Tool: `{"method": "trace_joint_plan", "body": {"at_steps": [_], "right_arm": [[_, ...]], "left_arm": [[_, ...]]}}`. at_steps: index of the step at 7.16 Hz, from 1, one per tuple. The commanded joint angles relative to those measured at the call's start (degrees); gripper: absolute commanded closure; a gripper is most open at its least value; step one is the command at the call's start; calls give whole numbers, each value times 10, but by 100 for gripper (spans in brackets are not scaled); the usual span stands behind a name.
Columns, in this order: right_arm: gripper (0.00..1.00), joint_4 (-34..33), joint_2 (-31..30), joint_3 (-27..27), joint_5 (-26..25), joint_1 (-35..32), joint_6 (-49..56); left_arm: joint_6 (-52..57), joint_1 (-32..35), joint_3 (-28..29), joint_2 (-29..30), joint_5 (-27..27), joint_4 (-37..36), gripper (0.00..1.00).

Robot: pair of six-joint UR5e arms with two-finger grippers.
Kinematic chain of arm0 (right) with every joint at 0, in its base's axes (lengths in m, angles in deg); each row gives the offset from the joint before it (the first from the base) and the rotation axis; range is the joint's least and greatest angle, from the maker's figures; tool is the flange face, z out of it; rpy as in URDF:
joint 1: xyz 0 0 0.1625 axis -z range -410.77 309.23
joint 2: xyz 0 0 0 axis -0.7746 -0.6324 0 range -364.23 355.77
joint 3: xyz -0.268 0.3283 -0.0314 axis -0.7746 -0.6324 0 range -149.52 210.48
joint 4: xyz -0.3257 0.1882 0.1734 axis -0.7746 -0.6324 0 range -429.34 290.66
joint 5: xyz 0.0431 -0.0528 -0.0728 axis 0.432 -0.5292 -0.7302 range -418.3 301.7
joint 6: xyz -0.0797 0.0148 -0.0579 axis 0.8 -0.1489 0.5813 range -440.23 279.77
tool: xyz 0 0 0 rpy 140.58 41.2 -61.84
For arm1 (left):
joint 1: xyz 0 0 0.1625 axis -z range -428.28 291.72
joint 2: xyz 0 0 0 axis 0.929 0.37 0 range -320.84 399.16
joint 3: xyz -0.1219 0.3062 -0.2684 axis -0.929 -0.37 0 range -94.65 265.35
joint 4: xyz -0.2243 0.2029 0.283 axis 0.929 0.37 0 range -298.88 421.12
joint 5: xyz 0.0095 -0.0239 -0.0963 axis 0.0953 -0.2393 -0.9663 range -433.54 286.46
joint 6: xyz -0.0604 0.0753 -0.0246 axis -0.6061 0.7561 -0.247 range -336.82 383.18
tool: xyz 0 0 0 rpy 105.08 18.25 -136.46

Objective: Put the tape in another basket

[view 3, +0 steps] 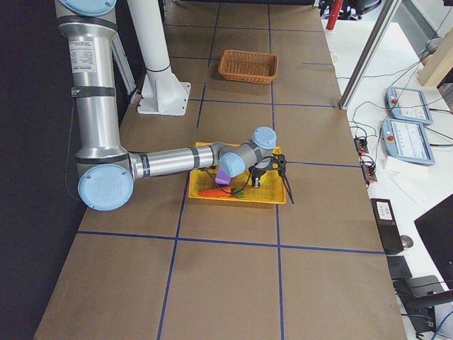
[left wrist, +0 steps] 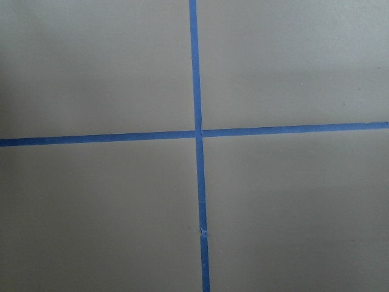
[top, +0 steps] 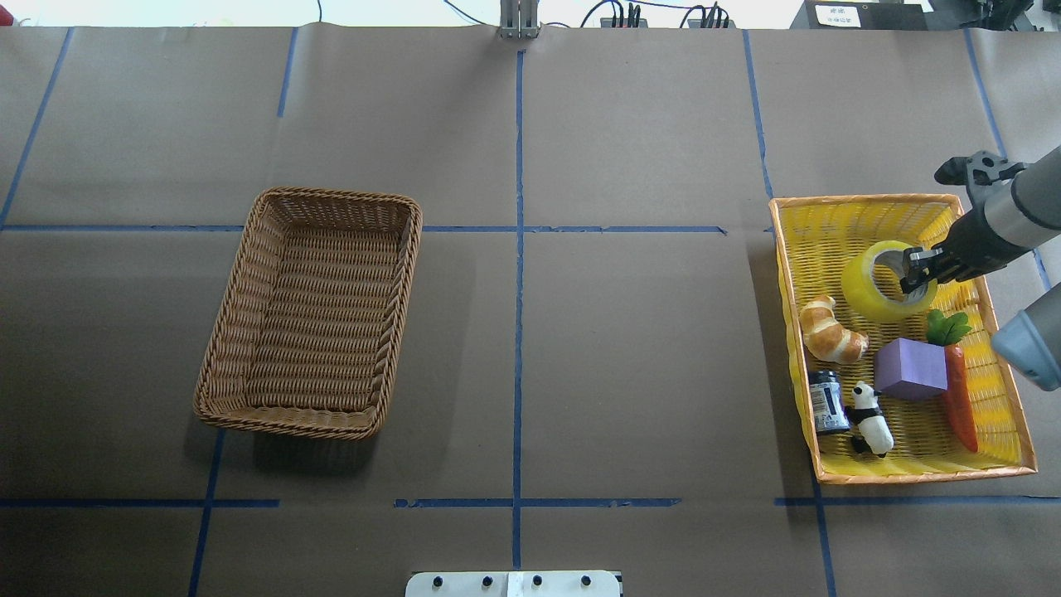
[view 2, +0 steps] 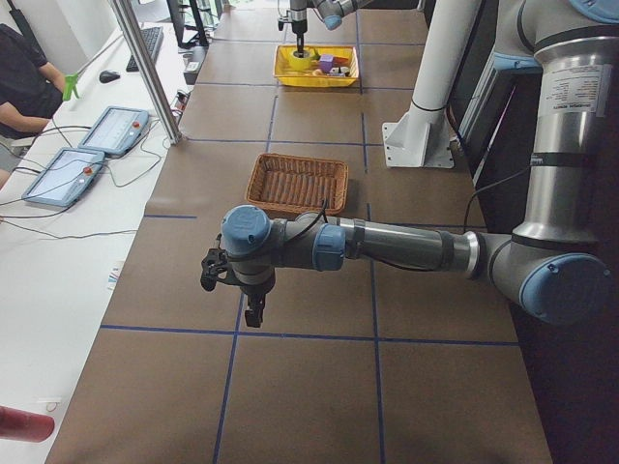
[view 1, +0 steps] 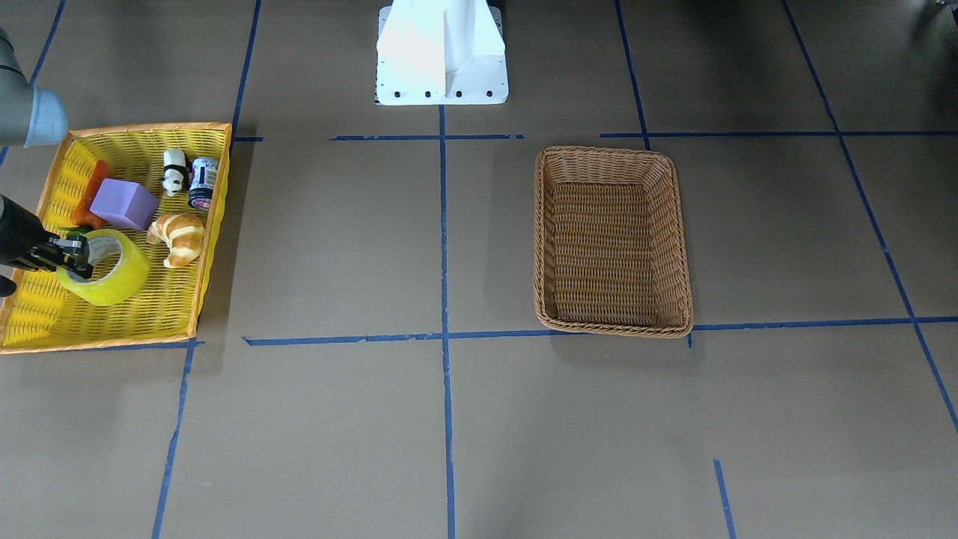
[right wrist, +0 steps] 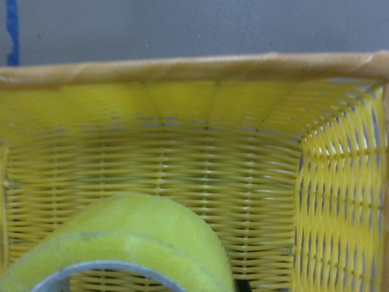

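One roll of yellow packing tape sits tilted in the far end of the yellow basket, on the robot's right. The right end effector is clamped on the roll's wall, one finger inside the core and one outside.

Same basket, one of each:
- croissant, just beside the tape
- purple block
- carrot, its leaves near the roll
- panda figure
- small can, dark label, print too small to read

One brown wicker basket stands well apart on the robot's left of the worktop.

The left end effector hangs over crossed blue lines; whether its fingers are apart or together cannot be told.
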Motion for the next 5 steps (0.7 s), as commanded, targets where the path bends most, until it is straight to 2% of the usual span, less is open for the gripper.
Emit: {"method": "trace_joint_plan", "body": {"at_steps": [1,3,4,5], "right_arm": [[100,0,8,49,26,-40,-10],[100,21,75,72,35,-27,-154],[100,91,79,86,33,12,-247],[100,171,83,84,13,53,-342]], "left_arm": [[0,0,-28,-6,0,4,0],[0,-21,-55,-2,-1,13,0],[0,-57,-58,-2,2,56,0],[-87,-88,-61,4,1,106,0]]}}
